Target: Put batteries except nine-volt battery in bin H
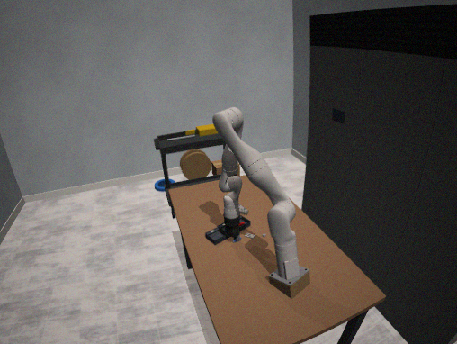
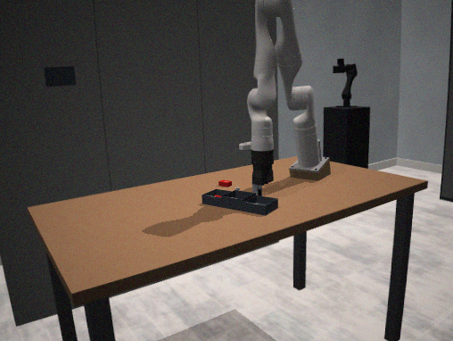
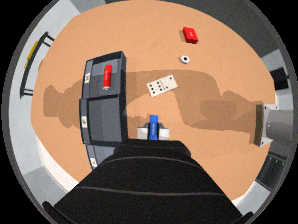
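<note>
Hand point(image 1: 236, 237) point(image 2: 258, 189) point(image 3: 153, 128) is clamped on the blue cylindrical battery point(image 1: 234, 240) point(image 3: 153, 124), low beside the 3-bin row. The battery's long axis runs roughly parallel to the row; 2 fingers pinch across it. The far end bin point(image 3: 123, 75), holding 1 red cylindrical battery point(image 2: 218, 196) point(image 3: 107, 77), lies diagonally beyond the middle bin point(image 3: 123, 117). Labels illegible; likely H, so lift, then travel diagonally.

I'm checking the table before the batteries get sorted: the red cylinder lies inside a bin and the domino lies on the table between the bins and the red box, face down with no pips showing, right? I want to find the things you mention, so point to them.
Not quite: the domino point(image 3: 162, 86) is face up, its black pips showing in the wrist view.
</note>
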Motion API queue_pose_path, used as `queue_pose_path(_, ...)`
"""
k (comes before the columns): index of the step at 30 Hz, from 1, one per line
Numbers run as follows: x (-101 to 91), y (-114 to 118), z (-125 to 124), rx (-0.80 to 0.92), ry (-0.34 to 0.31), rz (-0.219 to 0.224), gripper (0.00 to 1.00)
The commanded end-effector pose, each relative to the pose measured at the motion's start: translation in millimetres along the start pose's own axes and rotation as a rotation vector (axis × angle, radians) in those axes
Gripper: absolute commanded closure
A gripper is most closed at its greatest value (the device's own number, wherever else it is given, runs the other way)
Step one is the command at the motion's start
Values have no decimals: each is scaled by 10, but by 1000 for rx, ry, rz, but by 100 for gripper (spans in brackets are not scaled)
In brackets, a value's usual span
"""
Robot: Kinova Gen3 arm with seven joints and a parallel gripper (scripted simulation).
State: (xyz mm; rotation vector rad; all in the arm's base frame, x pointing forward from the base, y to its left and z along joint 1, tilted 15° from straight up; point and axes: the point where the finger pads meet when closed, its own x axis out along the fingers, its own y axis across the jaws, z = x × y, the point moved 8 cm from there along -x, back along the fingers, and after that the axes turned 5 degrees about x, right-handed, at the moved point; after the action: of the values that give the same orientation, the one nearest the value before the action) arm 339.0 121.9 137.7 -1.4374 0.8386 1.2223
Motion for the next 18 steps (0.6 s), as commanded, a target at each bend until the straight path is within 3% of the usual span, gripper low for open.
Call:
queue_pose_path(1,-4,-3,1,0,0,-1,69)
queue_pose_path(8,-137,-3,1,0,-1,-1,69)
queue_pose_path(18,-470,-3,1,0,-1,-1,69)
